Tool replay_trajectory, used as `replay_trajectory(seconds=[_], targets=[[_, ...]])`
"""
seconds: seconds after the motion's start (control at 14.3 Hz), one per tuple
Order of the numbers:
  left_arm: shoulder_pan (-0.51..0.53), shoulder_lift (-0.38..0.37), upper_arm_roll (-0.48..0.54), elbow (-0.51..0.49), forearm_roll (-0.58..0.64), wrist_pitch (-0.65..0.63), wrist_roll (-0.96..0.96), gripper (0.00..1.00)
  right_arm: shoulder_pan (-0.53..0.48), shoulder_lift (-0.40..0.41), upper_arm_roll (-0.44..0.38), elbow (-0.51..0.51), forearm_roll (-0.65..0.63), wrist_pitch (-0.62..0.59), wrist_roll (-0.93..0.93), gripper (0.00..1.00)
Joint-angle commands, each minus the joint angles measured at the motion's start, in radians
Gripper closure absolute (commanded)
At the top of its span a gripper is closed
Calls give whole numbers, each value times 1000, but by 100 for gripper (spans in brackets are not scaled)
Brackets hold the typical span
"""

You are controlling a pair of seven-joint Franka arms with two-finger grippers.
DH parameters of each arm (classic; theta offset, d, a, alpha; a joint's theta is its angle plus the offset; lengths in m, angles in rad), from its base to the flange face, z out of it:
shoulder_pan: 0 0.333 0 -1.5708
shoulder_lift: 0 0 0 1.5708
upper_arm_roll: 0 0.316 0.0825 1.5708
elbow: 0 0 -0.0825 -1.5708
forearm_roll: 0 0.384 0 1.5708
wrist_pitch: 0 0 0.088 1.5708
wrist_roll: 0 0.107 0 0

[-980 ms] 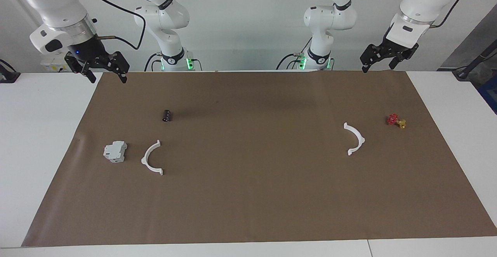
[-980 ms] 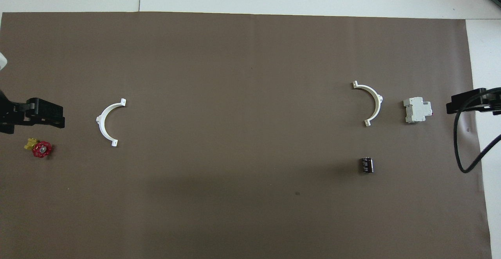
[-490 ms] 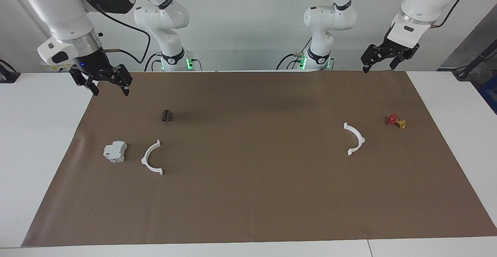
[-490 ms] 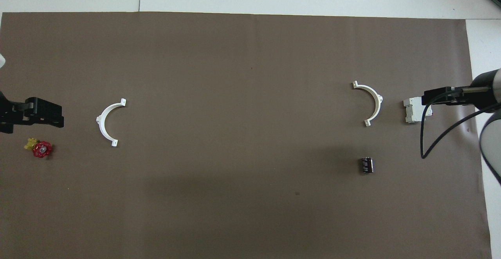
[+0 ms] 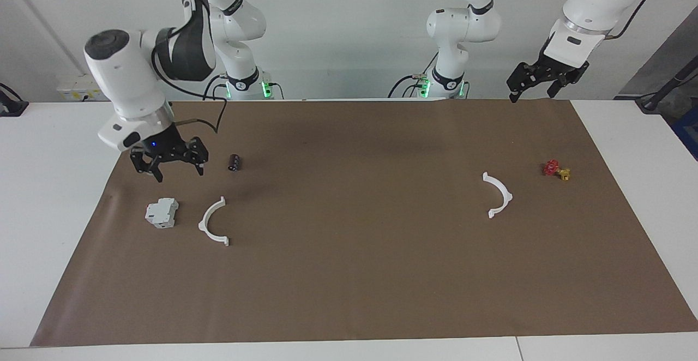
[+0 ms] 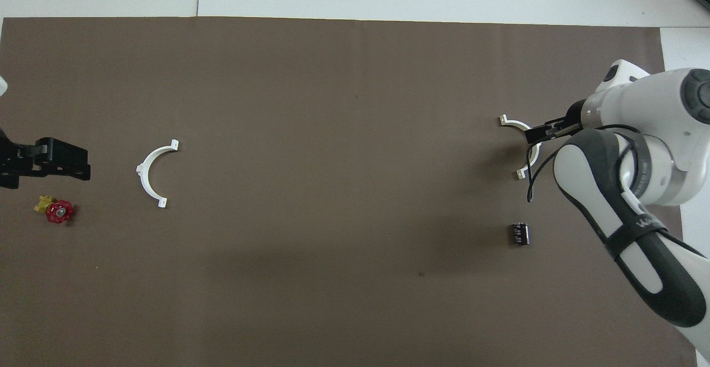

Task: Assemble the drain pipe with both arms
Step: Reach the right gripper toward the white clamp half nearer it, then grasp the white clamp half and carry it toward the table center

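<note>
- Drain pipe halves lie apart and flat on the brown mat (image 5: 349, 274); neither is held; one white arc (image 5: 213, 222) rests toward the right arm's end, the other white arc (image 5: 498, 194) toward the left arm's end; both lie where they lay a second ago
- right gripper (image 5: 176, 169) hangs with its fingers spread wide and empty, in the air over the white arc near the small dark cylinder (image 5: 234, 162) and the grey-white block (image 5: 162, 212); a second ago it was up at the mat's edge nearest the robots, and since then it has come down and forward toward the nearby arc
- in the overhead view the right arm (image 6: 632, 189) now covers the block and part of that arc, where a second ago only the gripper's tip showed at the edge
- left gripper (image 5: 531, 92) stands open and empty, raised over the mat's edge nearest the robots at the left arm's end; this arm waits, barely shifted from before
- red and yellow valve (image 5: 555, 170) sits just beside the left-end arc, slightly nearer to the robots; unmoved
- cylinder and block keep their places
</note>
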Motion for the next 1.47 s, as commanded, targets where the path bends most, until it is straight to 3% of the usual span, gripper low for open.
replay_trajectory(seconds=[0.0,0.35,0.56,0.63,0.7,0.77,0.84,1.12,1.26,1.4], targets=[[-7,-22,12,-31,-12,26,9,0,-6,59,3,14,33,38,-105,0],[-7,-22,12,-31,-12,28,9,0,-49,83,3,-40,85,70,-239,0],[-7,-22,12,-31,-12,28,9,0,-49,76,3,-69,86,73,-242,9],[-7,-22,12,-31,-12,28,9,0,-49,74,3,-75,86,80,-243,23],[-7,-22,12,-31,-12,28,9,0,-51,77,3,-75,85,84,-254,46],[-7,-22,12,-31,-12,28,9,0,-49,82,3,-74,85,96,-262,84],[-7,-22,12,-31,-12,28,11,0,-45,83,3,-75,86,106,-253,100],[-7,-22,12,-31,-12,28,11,0,-31,86,1,-24,85,80,-205,100],[-7,-22,12,-31,-12,28,9,0,-26,85,4,27,71,20,-142,100],[-7,-24,12,-33,-12,28,11,0,41,79,1,72,63,-63,-22,100]])
